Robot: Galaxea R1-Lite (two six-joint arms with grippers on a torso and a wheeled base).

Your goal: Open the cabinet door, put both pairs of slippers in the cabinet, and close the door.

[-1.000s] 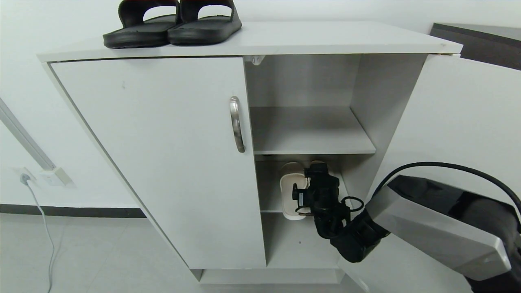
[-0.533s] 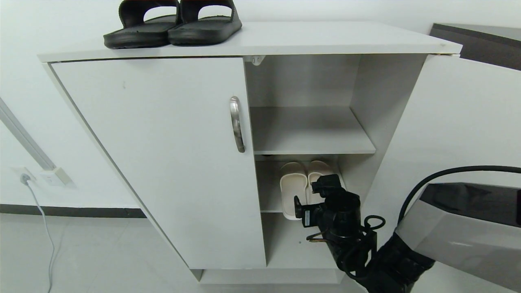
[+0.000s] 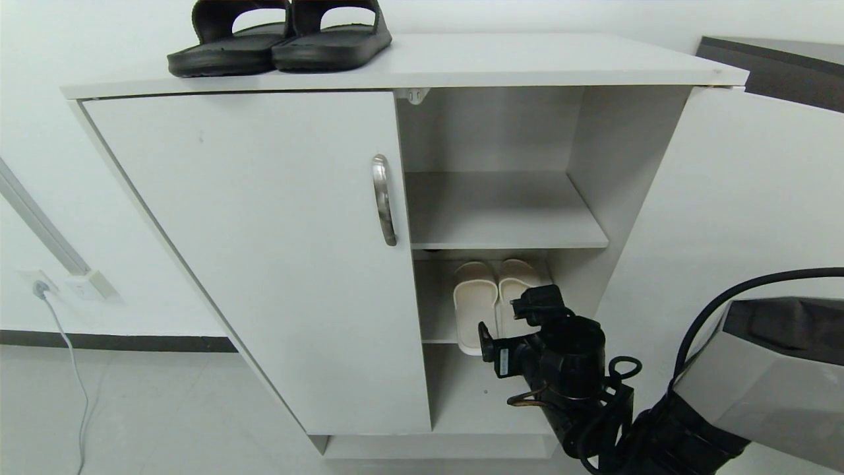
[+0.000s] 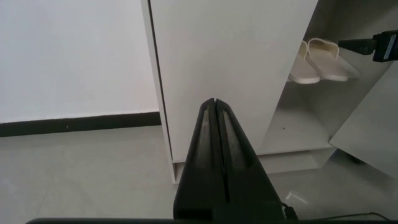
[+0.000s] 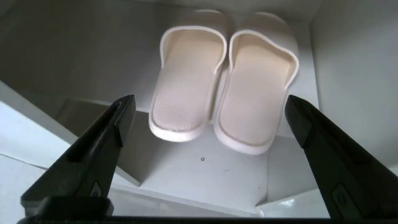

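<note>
Right arm, as seen today. My right gripper (image 3: 511,316): matte black, blocky housing, small white label (image 3: 504,361) on its side. Its fingers (image 5: 87,165) are black wedges, broad at the root and tapering, each with a small oval recess. Thin black cables (image 3: 623,359) loop off my glossy black wrist; a thicker cable (image 3: 738,289) arcs over the forearm shell (image 3: 745,389), silver-grey with a dark glossy top panel (image 3: 791,323). My left gripper (image 4: 214,112): two long smooth black fingers, blunt-tipped, thin seam between

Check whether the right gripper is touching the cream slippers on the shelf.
Apart. The right wrist view shows the right gripper open, both fingers standing clear of the cream slippers with a plain gap on each side.
</note>
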